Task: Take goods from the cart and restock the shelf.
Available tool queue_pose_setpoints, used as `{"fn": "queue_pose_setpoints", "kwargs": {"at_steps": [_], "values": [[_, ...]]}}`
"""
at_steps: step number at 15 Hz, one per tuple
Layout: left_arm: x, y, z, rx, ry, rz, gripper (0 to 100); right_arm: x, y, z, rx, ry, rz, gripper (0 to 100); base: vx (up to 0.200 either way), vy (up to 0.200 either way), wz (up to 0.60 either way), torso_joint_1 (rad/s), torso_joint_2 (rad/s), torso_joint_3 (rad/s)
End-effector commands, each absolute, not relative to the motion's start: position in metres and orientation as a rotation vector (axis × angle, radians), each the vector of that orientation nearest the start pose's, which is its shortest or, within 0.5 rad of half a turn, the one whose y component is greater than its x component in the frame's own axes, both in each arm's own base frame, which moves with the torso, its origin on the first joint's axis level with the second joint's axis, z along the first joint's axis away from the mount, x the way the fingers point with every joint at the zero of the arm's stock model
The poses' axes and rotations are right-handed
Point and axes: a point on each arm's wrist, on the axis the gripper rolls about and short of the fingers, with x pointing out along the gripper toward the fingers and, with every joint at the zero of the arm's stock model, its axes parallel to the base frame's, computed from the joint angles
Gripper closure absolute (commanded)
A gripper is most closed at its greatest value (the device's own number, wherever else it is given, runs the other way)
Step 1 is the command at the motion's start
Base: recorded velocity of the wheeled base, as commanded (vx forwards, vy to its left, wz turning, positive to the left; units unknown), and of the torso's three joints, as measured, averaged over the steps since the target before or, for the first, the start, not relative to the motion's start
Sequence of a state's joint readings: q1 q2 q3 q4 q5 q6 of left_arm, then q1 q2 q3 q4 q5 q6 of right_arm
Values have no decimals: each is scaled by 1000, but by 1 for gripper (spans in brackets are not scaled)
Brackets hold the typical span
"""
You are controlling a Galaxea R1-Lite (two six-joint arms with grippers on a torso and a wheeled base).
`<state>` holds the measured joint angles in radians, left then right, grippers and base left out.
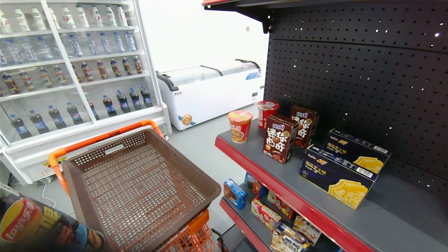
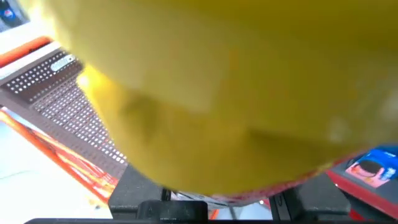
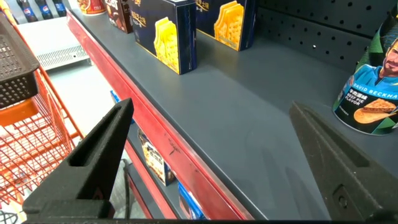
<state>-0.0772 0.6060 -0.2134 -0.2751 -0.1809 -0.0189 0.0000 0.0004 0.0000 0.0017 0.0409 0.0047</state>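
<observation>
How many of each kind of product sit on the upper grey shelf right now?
Noodle cups: 2
Brown boxes: 2
Dark blue boxes: 2
Chip can: 1
Total: 7

- basket [image 1: 140, 182]: was brown, perforated throughout
- cart handle [image 1: 101, 138]: was orange
- shelf [image 1: 395, 217]: was grey, red-edged
- pegboard [image 1: 350, 70]: was black, hole-dotted
- cracker boxes [image 1: 336, 178]: were navy with yellow

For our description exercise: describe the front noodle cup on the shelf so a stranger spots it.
Find the grey shelf with the red edge. At its end nearest the freezer stand two cups. Yours is the front cup, yellow-lidded; the back cup is red.
</observation>
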Motion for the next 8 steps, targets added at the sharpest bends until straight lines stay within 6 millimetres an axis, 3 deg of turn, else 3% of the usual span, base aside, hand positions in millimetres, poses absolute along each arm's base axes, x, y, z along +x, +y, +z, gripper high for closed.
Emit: {"fn": "queue_pose_setpoints", "kwargs": {"at_steps": [1, 5, 8], "values": [[23, -6, 151, -34, 37, -268, 100, -23, 1, 75, 5, 2, 41, 0, 0, 0, 0, 0, 0, 0], [19, -5, 154, -31, 5, -219, 100, -23, 1, 75, 3, 3, 44, 0, 0, 0, 0, 0, 0, 0], [19, -4, 158, -27, -6, -206, 100, -23, 1, 75, 5, 2, 44, 0, 0, 0, -600, -2, 2, 4]]}}
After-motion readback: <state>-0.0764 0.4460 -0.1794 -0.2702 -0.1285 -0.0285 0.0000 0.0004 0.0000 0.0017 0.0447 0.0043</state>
